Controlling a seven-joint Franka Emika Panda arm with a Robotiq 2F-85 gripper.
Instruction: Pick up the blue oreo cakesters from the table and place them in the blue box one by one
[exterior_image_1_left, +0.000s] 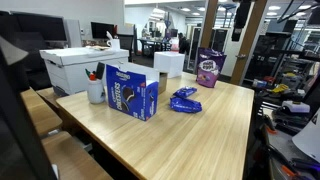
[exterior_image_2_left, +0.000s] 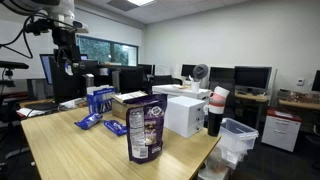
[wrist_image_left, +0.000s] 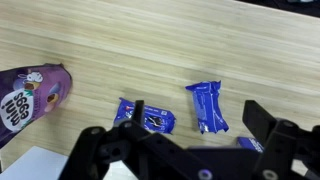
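Observation:
Blue oreo cakesters packets lie on the light wood table (exterior_image_1_left: 200, 140): a small heap in an exterior view (exterior_image_1_left: 185, 100), and two apart in an exterior view (exterior_image_2_left: 88, 120) (exterior_image_2_left: 115, 127). The wrist view shows one packet (wrist_image_left: 145, 118), a second (wrist_image_left: 207, 105), and the corner of the blue box (wrist_image_left: 250, 145). The blue box (exterior_image_1_left: 133, 95) stands upright beside them, also in the opposite exterior view (exterior_image_2_left: 100, 100). My gripper (exterior_image_2_left: 68, 62) hangs high above the table, open and empty; in the wrist view (wrist_image_left: 198, 112) its fingers frame the packets far below.
A purple standing bag (exterior_image_1_left: 209, 68) (exterior_image_2_left: 145, 130) (wrist_image_left: 30, 100) is on the table. A large white box (exterior_image_1_left: 85, 65), a white cup with pens (exterior_image_1_left: 96, 91) and a smaller white box (exterior_image_2_left: 185, 115) also stand there. A dark cup (exterior_image_2_left: 215, 112) sits near the edge.

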